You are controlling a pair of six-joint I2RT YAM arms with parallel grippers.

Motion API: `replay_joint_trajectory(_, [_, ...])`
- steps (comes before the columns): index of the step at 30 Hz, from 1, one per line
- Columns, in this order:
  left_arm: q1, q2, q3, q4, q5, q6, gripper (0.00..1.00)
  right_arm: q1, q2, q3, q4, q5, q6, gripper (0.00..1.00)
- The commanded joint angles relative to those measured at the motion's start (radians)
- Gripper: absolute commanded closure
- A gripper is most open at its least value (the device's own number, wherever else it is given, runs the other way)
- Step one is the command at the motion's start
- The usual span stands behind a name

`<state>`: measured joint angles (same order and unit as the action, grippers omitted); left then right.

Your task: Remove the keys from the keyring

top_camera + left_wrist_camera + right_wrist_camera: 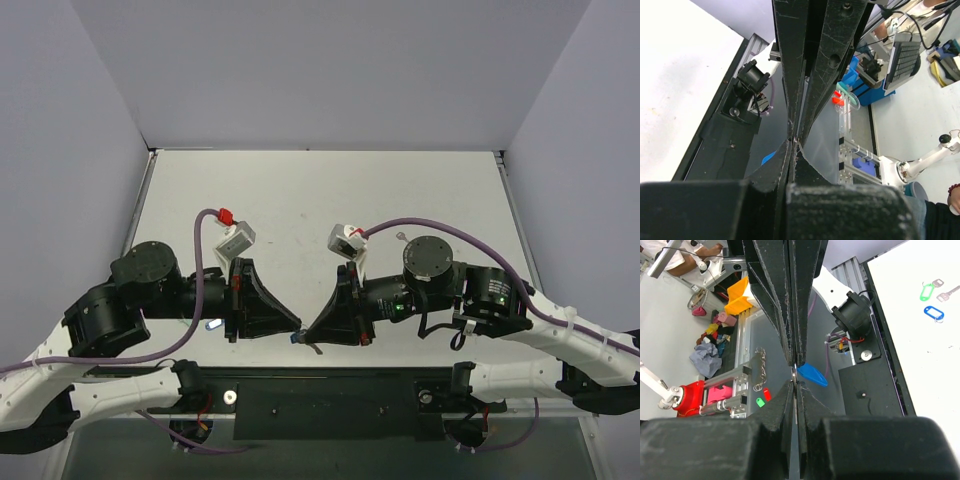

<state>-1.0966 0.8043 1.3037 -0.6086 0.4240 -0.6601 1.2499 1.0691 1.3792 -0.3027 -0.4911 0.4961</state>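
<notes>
- The left fingers (296, 329) are closed flat together, with no gap between them in the left wrist view.
- The right fingers (313, 334) are nearly closed, with a thin gap between their pads in the right wrist view.
- The two pairs of fingers point at each other and meet tip to tip above the surface (320, 190), close to the middle of its near edge.
- The blue key (296, 338) sits exactly at that meeting point. In the right wrist view its bright blue cap (812, 375) sticks out sideways from the pinched tips.
- In the left wrist view only a sliver of the blue cap (768, 158) shows past the edge of the left fingers.
- A speck of bare silver metal glints between the tips in the right wrist view. It is too small to tell whether it is the keyring or the key's shank.
- I cannot tell which pair of fingers grips the key and which grips the metal beside it.
- Farther out on the surface, seen most clearly from the right wrist, lie a green plastic cap (926, 291) and a second blue plastic cap (934, 313) near each other. Small silver key pieces (949, 292) lie just beside them, well apart from the fingers.
</notes>
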Motion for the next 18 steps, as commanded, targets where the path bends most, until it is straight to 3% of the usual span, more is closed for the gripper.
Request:
replay_joint_trajectory(1, [-0.005, 0.038, 0.078, -0.100, 0.081, 0.045, 1.00, -0.006, -0.008, 0.017, -0.001, 0.071, -0.024, 1.00])
replay_joint_trajectory(18, [-0.005, 0.111, 0.158, -0.246, 0.082, 0.123, 1.00, -0.006, 0.031, 0.078, -0.128, 0.092, -0.080, 1.00])
